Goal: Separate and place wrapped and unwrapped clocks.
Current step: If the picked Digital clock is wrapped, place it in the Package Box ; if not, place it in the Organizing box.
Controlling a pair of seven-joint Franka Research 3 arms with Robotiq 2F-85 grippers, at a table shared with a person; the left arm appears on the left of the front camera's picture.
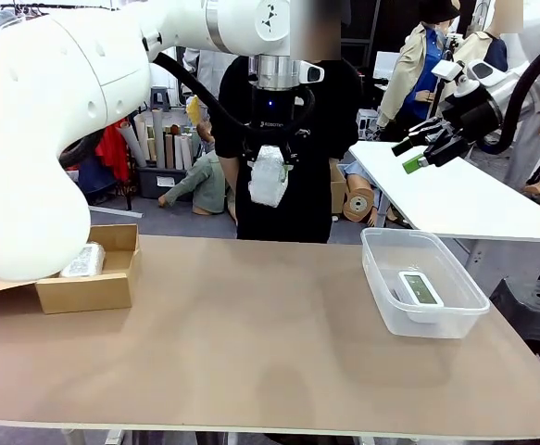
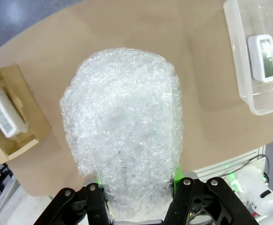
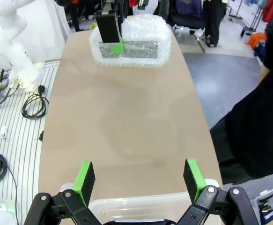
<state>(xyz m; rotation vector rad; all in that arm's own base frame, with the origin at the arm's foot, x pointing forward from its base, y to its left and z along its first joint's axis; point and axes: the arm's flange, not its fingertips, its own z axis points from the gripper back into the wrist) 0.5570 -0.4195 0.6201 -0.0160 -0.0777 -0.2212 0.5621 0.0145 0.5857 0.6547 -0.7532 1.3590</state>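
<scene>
Left hand (image 1: 270, 167) (faint "ROBOTIQ" print) clamps wrapped bundle (image 1: 269, 175); right hand (image 1: 433, 148) wide.

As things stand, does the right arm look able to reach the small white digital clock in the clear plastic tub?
Probably yes: its open end effector hangs above the uncovered tub, empty, with nothing over the clock.
</scene>
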